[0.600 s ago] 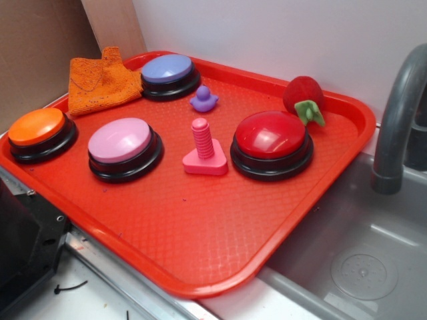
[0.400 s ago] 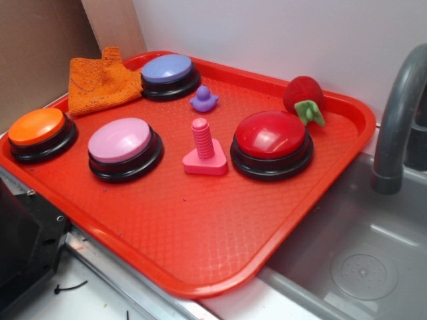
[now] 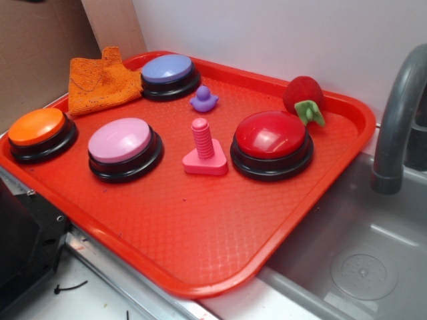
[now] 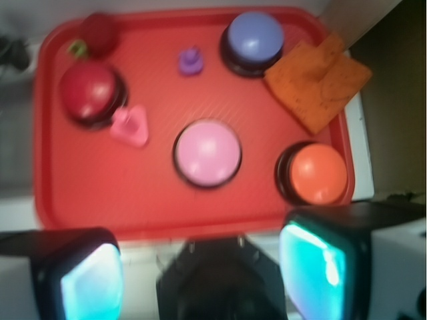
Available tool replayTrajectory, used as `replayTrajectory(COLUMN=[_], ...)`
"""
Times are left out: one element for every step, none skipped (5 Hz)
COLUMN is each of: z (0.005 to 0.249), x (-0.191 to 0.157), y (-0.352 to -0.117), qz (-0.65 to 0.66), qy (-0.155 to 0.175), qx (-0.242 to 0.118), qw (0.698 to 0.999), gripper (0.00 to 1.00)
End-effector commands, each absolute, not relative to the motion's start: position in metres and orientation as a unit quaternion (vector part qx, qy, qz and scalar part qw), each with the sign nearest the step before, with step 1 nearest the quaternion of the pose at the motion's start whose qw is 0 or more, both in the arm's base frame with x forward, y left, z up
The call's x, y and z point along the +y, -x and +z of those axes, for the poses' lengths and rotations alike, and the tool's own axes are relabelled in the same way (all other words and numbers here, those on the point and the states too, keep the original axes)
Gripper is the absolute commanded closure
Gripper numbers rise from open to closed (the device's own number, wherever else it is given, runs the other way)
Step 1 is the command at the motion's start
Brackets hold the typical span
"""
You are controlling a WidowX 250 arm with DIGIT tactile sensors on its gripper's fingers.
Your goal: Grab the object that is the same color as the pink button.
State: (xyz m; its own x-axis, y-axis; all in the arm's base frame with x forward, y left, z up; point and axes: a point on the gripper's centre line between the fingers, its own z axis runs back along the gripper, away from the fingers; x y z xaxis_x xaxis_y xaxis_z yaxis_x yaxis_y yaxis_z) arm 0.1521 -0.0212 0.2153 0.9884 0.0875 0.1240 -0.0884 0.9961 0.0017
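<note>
- High above the near edge of the tray [image 4: 40, 133], our end effector [image 4: 203, 270] looks straight down; we see it in the wrist view only, and the exterior view does not show it at all.
- Its two fingers [image 4: 87, 280] stand wide apart with nothing between them, so we hold nothing yet.
- We judge this to be the opening step: the approach has just begun, and the target has only to be picked out.
- The pink button [image 3: 122, 141] sits left of centre on the tray; the matching thing is the bolt [image 3: 203, 152], hot pink, upright on its flat base.
- The bolt stands between the pink button and the red button [image 3: 271, 140], close to the red one but apart from both; the purple duck [image 3: 203, 100] is behind it, clear of it.
- In the wrist view the bolt [image 4: 130, 125] lies up and to the left of our fingers, well apart from them.
- Next, we think, we need to travel out over the tray, centre over the ribbed stem, then descend.
- We would close across the stem rather than the base, and keep the fingers off the red button's rim.
</note>
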Motion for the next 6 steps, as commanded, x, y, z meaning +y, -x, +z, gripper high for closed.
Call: replayTrajectory(z=[0.17,0.137,0.112,0.096,0.077,0.061], x=[-0.027,-0.044,-0.063,-0.074,-0.086,-0.087], y=[-0.2,-0.219,-0.226,-0.226,-0.223,-0.224], qz=[0.056,0.031,0.008,0.007,-0.013,-0.019], qy=[0.037,0.059,0.074,0.055,0.039,0.039], qx=[-0.073,-0.062,-0.047,-0.034,-0.023,0.002], qw=[0.995,0.996,0.996,0.998,0.999,0.999], gripper=[0.0,0.0,0.0,0.0,0.0,0.0])
